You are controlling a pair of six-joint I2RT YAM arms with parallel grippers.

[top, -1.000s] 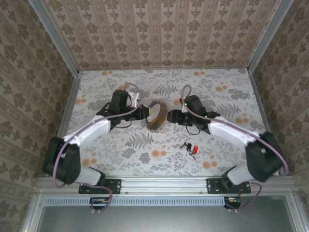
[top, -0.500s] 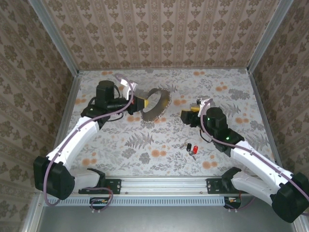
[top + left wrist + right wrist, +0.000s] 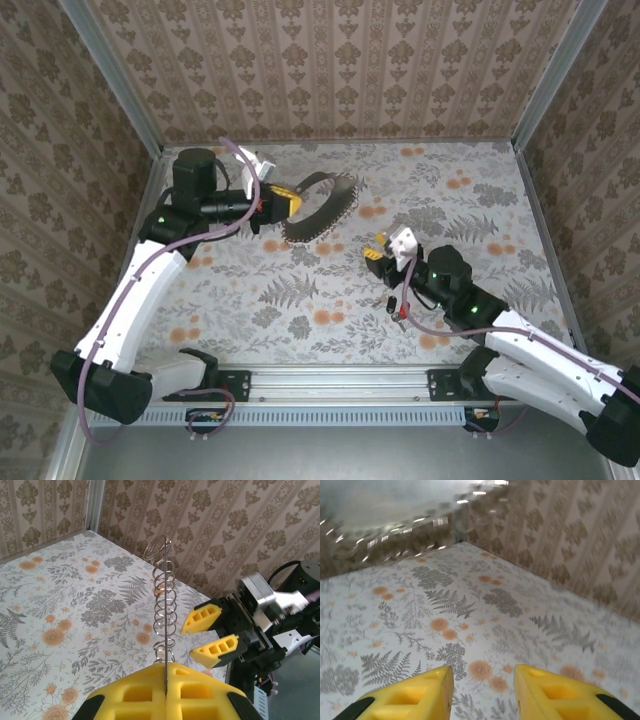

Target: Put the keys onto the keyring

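The left gripper [image 3: 289,205] is pinching one end of the keyring [image 3: 322,204], its yellow fingers [image 3: 135,695] pressed flat together on the thin wire. It holds the ring up, clear of the flowered table [image 3: 470,190], over the far left part. From above, the ring is a dark, toothed arc reaching out from the fingertips toward the middle of the table. From the left wrist it is a string of small silvery loops [image 3: 163,605] running straight away from the clamped fingertips [image 3: 165,676].

The right gripper [image 3: 377,252] sits nearer the front, right of centre and well apart from the ring. Its two yellow fingers [image 3: 412,696] are spread with nothing between them, only the floral table showing in the gap [image 3: 482,687]. From the left wrist it faces back with the same gap [image 3: 212,634].

The keys [image 3: 398,306] lie together on the table near the front edge, black head beside red head, just in front of the right gripper and close against its arm. A blurred silvery glint crosses the top of the right wrist view; I cannot tell what it is.
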